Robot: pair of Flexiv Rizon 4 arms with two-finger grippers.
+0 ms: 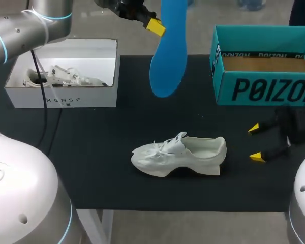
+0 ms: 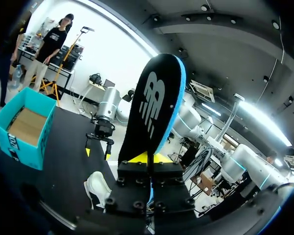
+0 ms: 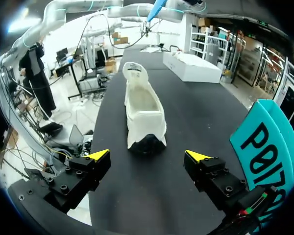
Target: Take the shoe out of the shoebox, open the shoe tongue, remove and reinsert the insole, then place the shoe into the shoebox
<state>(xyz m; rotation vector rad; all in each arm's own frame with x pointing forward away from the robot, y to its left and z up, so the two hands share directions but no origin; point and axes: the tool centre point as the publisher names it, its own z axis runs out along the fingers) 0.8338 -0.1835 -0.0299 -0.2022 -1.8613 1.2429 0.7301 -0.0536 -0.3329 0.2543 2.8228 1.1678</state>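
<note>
Right now the left gripper [image 2: 148, 164] is raised well above the table, its two yellow-tipped fingers pressed together on the edge of a long foam insole [image 1: 168, 51] with a bright blue underside and a black top face. The insole reaches both above and below the fingers. In the head view it hangs over the far middle of the black-covered table [image 1: 91, 162], touching nothing else.

The white low-top lace-up shoe [image 1: 180, 155] rests upright on its sole near the middle of the table, outside any box, with its toe toward the left arm's side and its heel toward the right. The laces lie loose over the front.

The right gripper [image 3: 147, 155] is low over the table just beyond the shoe's heel. Its fingers are spread wide and hold nothing; the heel lies ahead of the gap between them, clear of both tips.

The open teal cardboard shoebox [image 1: 264, 76] sits at the far right of the table, near the right gripper, with a brown floor showing inside.

At the far left stands an open white cardboard box [image 1: 63, 96], and a second white shoe [image 1: 66, 76] lies inside it.
</note>
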